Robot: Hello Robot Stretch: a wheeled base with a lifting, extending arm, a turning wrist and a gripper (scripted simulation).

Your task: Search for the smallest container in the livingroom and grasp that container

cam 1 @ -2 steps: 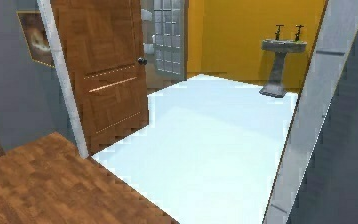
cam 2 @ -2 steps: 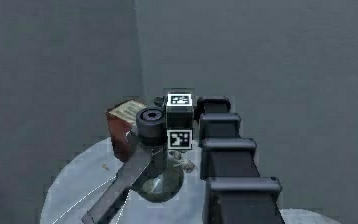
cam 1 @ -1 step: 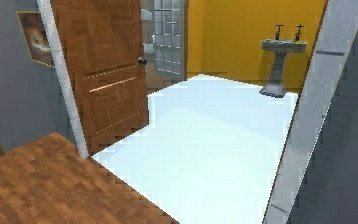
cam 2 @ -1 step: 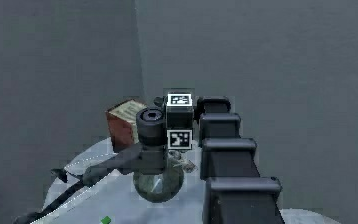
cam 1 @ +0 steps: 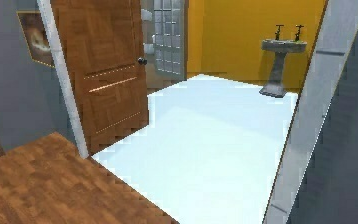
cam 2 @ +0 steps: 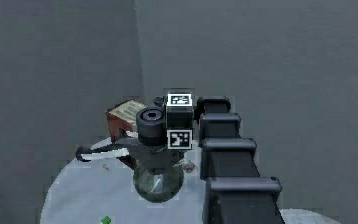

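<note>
In the arm side view my arm (cam 2: 227, 160) reaches out over a round pale table (cam 2: 72, 190). The gripper (cam 2: 87, 153) sits left of the two white marker squares (cam 2: 178, 118), and its thin fingers point toward the view's left just above the tabletop. A brown box (cam 2: 122, 115) stands on the table behind the gripper's body. A rounded, glassy, flask-like thing (cam 2: 157, 182) stands below that body. I cannot tell whether the gripper holds anything.
Grey walls meet in a corner (cam 2: 139, 50) behind the table. A small green speck (cam 2: 105, 220) lies at the table's near edge. In the forward view a wooden door (cam 1: 102, 70) stands open onto a white-floored room (cam 1: 207, 130) with an orange wall and a pedestal sink (cam 1: 277, 65); a picture hangs on the grey wall left of the door, and wood floor (cam 1: 47, 185) lies near me.
</note>
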